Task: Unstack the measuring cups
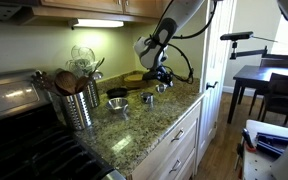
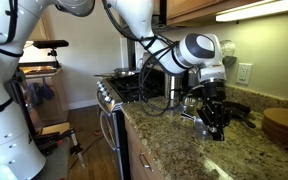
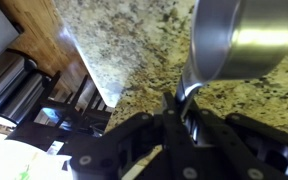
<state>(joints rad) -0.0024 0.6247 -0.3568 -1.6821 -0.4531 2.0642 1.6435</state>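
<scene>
The gripper [image 3: 187, 110] was pinched shut on the handle of a shiny measuring cup [image 3: 239, 40], its bowl just beyond the jaws, over the granite counter [image 3: 114, 40].

A: Where's the gripper [image 2: 216, 122]?
B: Low over the speckled counter [image 2: 174, 150] — fingers [image 2: 220, 128] pinched together, pointing down.
A: And around it?
B: Stove [image 2: 124, 88] beyond the white arm [image 2: 194, 50] — something round and wooden [image 2: 284, 125] opposite, wall socket [image 2: 244, 72] above.
</scene>
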